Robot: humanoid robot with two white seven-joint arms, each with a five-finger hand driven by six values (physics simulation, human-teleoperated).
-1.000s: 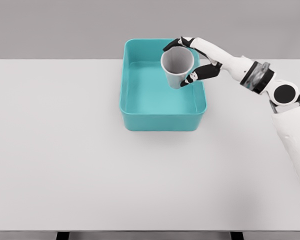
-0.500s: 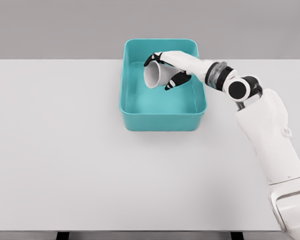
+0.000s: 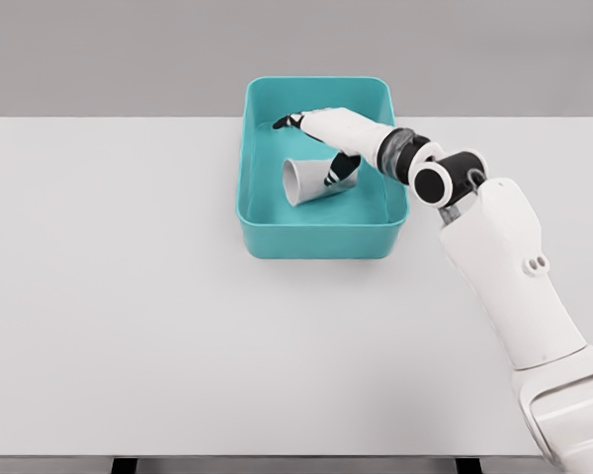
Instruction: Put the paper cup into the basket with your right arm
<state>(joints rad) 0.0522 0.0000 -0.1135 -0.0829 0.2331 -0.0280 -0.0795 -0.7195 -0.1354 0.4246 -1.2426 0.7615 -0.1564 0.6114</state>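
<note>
White table (image 3: pixel 128 316); teal basket (image 3: pixel 316 240); grey paper cup (image 3: pixel 311 180) on side inside; right hand (image 3: pixel 326 138) fingers released above.

White right arm (image 3: pixel 514 286) — smooth shells, black round joint cap, grey wrist ring — hand (image 3: pixel 326 138) white with black fingertips.

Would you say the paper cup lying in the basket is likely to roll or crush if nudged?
The paper cup lies on its side, so it would probably roll in a curve. Thin-walled, it likely dents easily. The basket walls should contain it.
</note>
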